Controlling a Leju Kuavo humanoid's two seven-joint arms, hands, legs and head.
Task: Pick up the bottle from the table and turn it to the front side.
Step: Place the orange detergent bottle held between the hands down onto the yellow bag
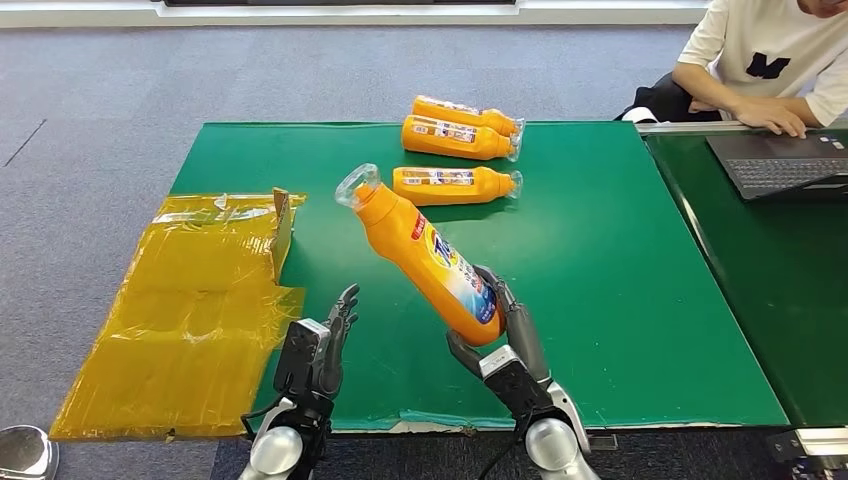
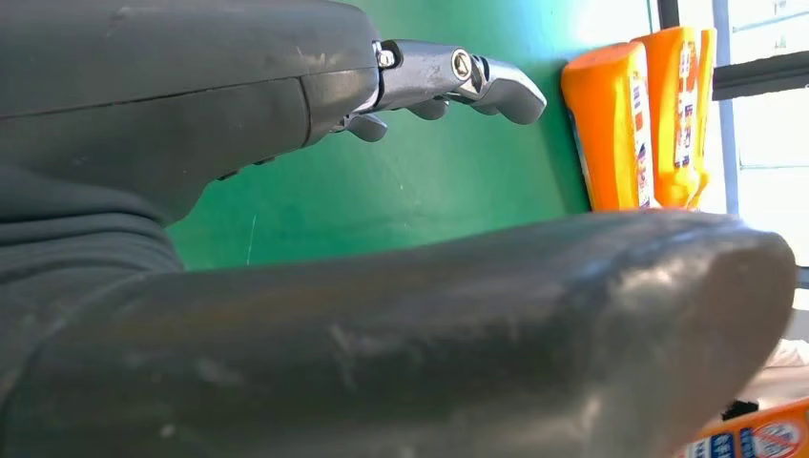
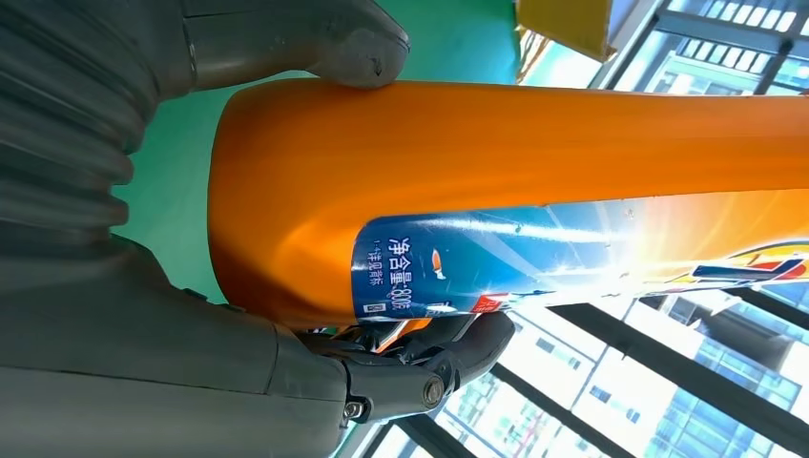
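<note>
**One bottle lifted, label coming round to front**

Four orange bottles are showing in the head view, and the order below is running from the biggest item down.

Green table (image 1: 620,300): taking up most of the scene, carrying everything else. A second green surface at the right is holding a laptop (image 1: 780,165), with a person (image 1: 770,60) sitting behind it.

Yellow wrapped cardboard (image 1: 190,310): lying flattened over the table's left edge, one flap standing up at its upper right edge.

Held bottle (image 1: 425,255): off the table, tilting with its base low by the robot and its clear-wrapped cap (image 1: 357,185) pointing up and away to the left. The blue printed label is facing up toward the head camera.

Spare bottles (image 1: 455,184): three lying on their sides at the far middle of the table, two of them touching at the back.

Right hand (image 1: 505,335): gripping the held bottle at its base end, thumb on one side and fingers wrapping the other, as the right wrist view (image 3: 315,191) confirms.

Left hand (image 1: 325,345): holding nothing, fingers straight and apart, hovering just above the near table edge, well apart from the bottle.

Judgement on the step: the turn looks close to finished. To do it well, the wrist should be rolling slowly, since the grip is sitting far from the bottle's middle and the long neck end is giving leverage for a slip. Keeping the base low over the table is limiting any drop.
</note>
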